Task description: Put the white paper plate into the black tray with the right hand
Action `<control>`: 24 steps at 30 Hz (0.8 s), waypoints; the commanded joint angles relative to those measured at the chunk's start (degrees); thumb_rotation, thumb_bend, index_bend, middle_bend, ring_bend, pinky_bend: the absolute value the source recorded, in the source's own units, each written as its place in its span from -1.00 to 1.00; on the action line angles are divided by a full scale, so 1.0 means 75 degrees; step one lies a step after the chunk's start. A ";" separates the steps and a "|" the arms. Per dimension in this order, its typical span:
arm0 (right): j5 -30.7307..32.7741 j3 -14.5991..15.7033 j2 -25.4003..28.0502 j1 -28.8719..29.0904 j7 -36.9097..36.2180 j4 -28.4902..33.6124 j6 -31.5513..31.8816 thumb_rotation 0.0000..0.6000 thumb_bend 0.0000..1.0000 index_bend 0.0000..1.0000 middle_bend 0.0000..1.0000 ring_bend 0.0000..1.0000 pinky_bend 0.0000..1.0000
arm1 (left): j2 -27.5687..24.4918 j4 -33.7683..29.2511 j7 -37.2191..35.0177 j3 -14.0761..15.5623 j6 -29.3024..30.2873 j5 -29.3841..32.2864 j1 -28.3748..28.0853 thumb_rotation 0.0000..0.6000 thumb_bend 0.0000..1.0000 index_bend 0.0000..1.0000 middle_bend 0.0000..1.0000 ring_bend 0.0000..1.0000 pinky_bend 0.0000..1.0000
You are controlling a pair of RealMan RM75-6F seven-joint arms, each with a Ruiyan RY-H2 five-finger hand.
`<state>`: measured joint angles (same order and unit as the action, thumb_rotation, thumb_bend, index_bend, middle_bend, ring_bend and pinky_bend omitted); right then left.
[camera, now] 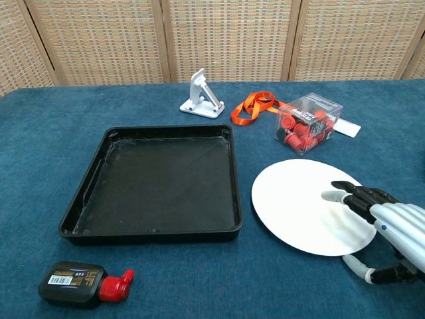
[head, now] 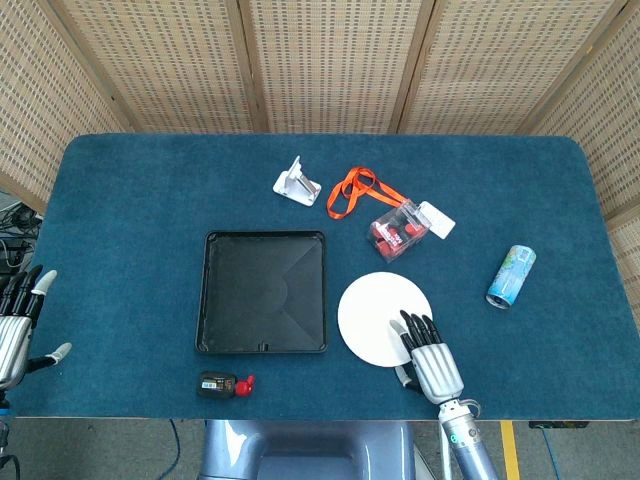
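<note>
The white paper plate [head: 376, 317] [camera: 299, 205] lies flat on the blue table, just right of the black tray [head: 264, 291] [camera: 159, 183], which holds nothing. My right hand [head: 428, 360] [camera: 385, 226] reaches over the plate's near right edge: the fingers lie spread on top of it and the thumb sits below the rim, near the cloth. The plate rests on the table and is not lifted. My left hand [head: 15, 325] stays at the table's far left edge, fingers apart, holding nothing.
Behind the plate stands a clear box of red pieces [head: 398, 231] [camera: 307, 124], with an orange ribbon [head: 352, 192] and a white stand [head: 297, 182] further back. A drinks can [head: 511, 276] lies to the right. A small black bottle with a red cap [head: 222, 385] [camera: 80, 284] lies before the tray.
</note>
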<state>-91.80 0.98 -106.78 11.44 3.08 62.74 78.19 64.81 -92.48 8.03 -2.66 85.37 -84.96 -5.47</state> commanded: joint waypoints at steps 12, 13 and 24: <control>0.0137 -0.0147 -0.0312 0.0115 -0.0270 -0.0467 -0.0072 1.00 0.17 -0.55 -1.00 -1.00 -1.00 | -0.0004 -0.0005 0.0021 -0.0001 -0.0077 0.0060 -0.0018 1.00 -0.90 -1.00 -1.00 -1.00 -1.00; 0.0141 -0.0151 -0.0322 0.0120 -0.0285 -0.0483 -0.0071 1.00 0.17 -0.54 -1.00 -1.00 -1.00 | -0.0005 -0.0005 0.0022 -0.0003 -0.0081 0.0064 -0.0020 1.00 -0.90 -1.00 -1.00 -1.00 -1.00; -0.0012 -0.0313 -0.0627 0.0201 -0.0529 -0.0871 0.0448 1.00 0.05 0.12 -0.77 -1.00 -0.99 | -0.0010 -0.0021 0.0029 -0.0005 -0.0105 0.0080 -0.0031 1.00 -0.90 -1.00 -1.00 -1.00 -1.00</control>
<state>-91.57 -1.33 -111.13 12.98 -0.56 56.74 80.94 64.73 -92.64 8.25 -2.69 84.57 -84.36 -5.71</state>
